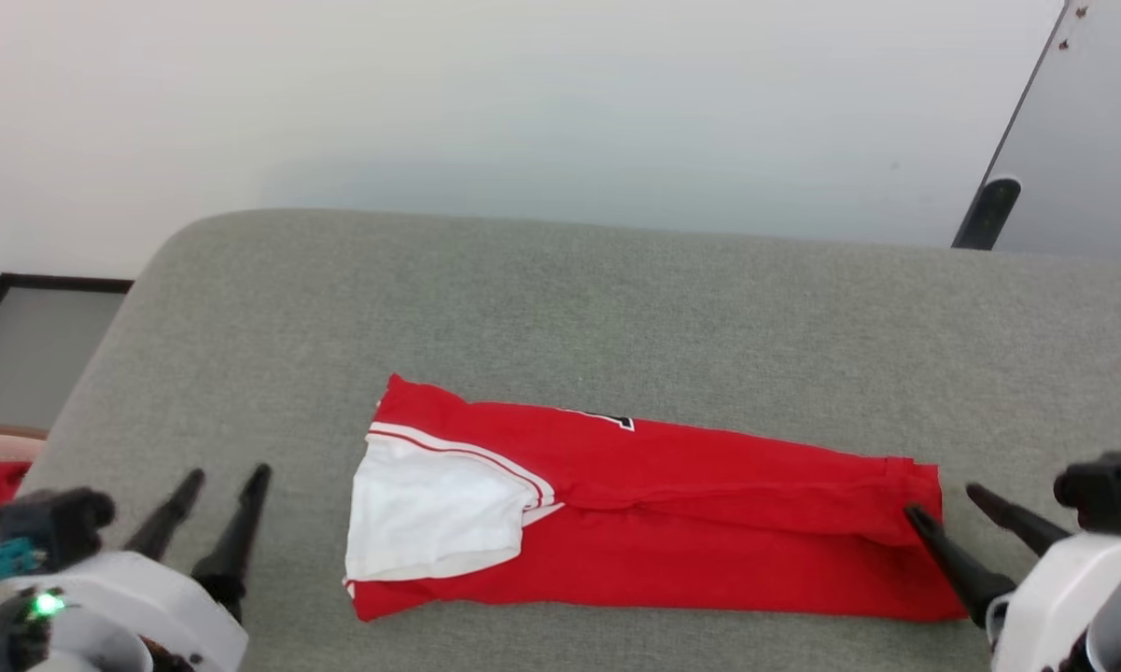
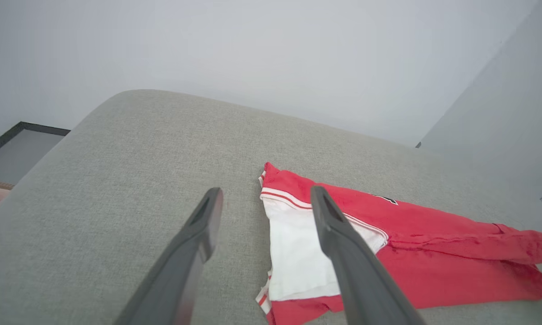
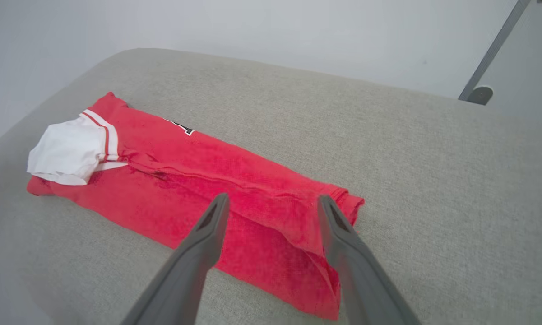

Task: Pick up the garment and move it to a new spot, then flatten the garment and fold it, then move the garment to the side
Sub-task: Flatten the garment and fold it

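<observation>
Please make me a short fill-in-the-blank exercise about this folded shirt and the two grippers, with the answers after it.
1. The sleeve on the garment is ____ in colour.
2. The left gripper and the right gripper both have their jaws ____.
3. The sleeve lies at the garment's end nearer the ____ gripper.
Missing words: white; open; left.
</observation>
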